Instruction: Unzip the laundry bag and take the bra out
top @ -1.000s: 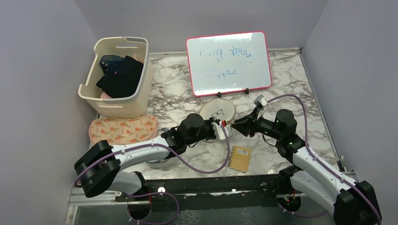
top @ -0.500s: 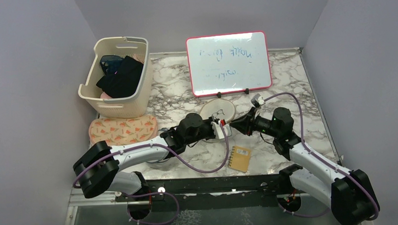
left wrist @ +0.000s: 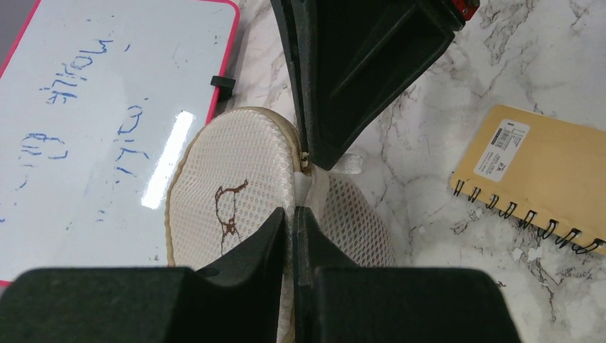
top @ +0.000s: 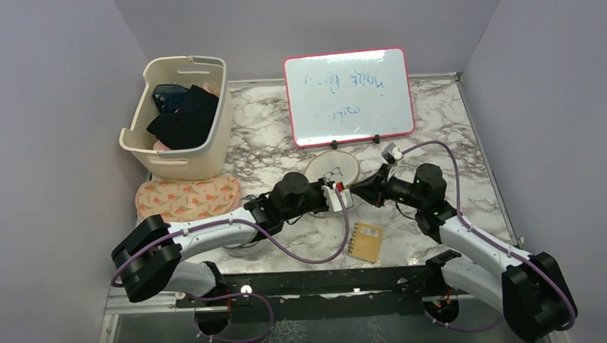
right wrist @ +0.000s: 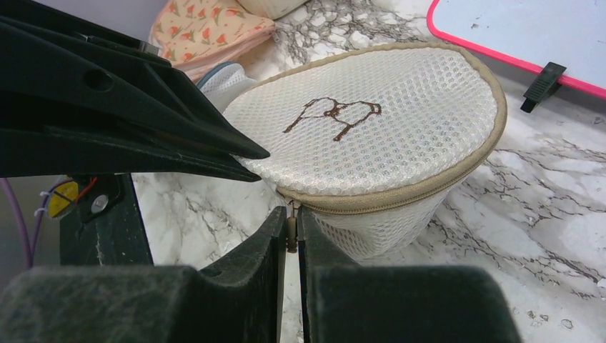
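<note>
The laundry bag [top: 331, 170] is a round white mesh drum with a tan-rimmed top and a small dark bra icon [right wrist: 332, 114]. It stands on the marble table in front of the whiteboard. My left gripper [left wrist: 293, 214] is shut on a fold of the bag's mesh at its near edge. Opposite it, my right gripper [right wrist: 291, 214] has its fingers pressed together on the small brass zipper pull [right wrist: 291, 232], which hangs at the end of the tan zipper [right wrist: 386, 200]. In the top view both grippers meet at the bag's front side [top: 351, 194]. The bra icon is visible.
A pink-framed whiteboard [top: 349, 96] stands just behind the bag. A cream basket [top: 178, 119] with dark clothes is at the back left, and a floral pouch [top: 187, 197] lies in front of it. A tan spiral notebook [top: 365, 240] lies near the front edge.
My right gripper has closed onto the zipper pull, and its arm has shifted slightly left toward the bag. The left arm and the bag have stayed still.
</note>
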